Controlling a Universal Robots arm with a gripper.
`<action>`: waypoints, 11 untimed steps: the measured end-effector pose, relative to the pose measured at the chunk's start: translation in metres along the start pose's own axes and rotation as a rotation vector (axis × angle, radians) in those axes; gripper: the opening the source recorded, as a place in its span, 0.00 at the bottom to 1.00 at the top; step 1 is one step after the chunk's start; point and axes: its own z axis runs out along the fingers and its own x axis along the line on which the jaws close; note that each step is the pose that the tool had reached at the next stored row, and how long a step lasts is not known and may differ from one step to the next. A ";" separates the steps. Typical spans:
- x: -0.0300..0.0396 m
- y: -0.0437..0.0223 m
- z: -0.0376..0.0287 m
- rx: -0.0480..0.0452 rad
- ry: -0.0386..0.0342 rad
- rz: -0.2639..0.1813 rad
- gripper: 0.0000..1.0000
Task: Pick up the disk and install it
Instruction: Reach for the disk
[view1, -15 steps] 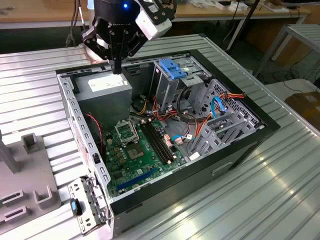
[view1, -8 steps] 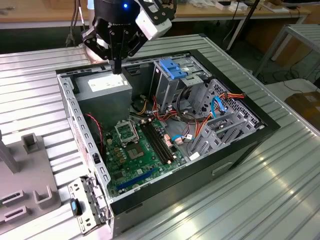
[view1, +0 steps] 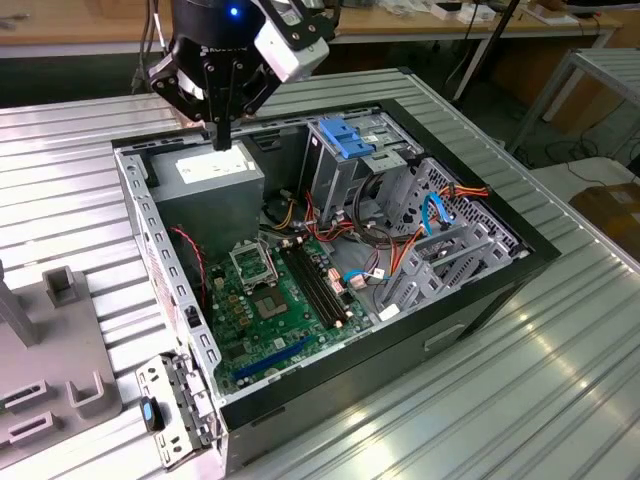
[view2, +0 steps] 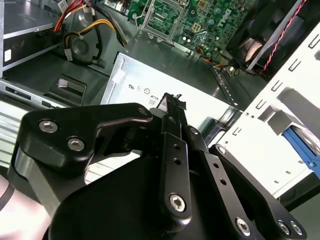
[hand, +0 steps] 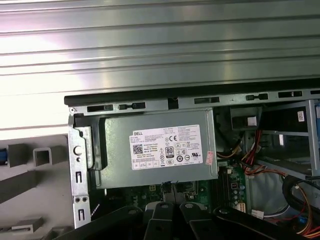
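Observation:
My gripper (view1: 222, 138) hangs over the grey power supply (view1: 205, 170) at the back left of the open computer case (view1: 480, 300). Its black fingers are shut with nothing between them, tips close above the supply's top. In the second wrist view the gripper (view2: 172, 104) points at the same labelled box (view2: 150, 82). A blue-edged grey piece that looks like the disk (view2: 300, 142) lies outside the case's perforated wall (view2: 280, 105). The first wrist view shows the disk's blue edge (hand: 2, 156) beside grey holders (hand: 42, 155), well apart from the gripper.
Inside the case are the green motherboard (view1: 265, 300), loose cables (view1: 440, 215) and a tall metal bay topped by a blue bracket (view1: 345, 140). A hinged metal flap with a small blue tab (view1: 150, 412) sticks out at the near corner. Grey fixture blocks (view1: 60, 285) stand on the ribbed table (view1: 520, 400).

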 end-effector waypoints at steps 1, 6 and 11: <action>0.0003 -0.0001 0.0000 0.0000 0.0000 0.000 0.11; 0.0060 -0.0005 -0.0002 -0.0001 0.0000 0.000 0.11; 0.0154 -0.0012 -0.0004 0.0000 0.0000 0.000 0.11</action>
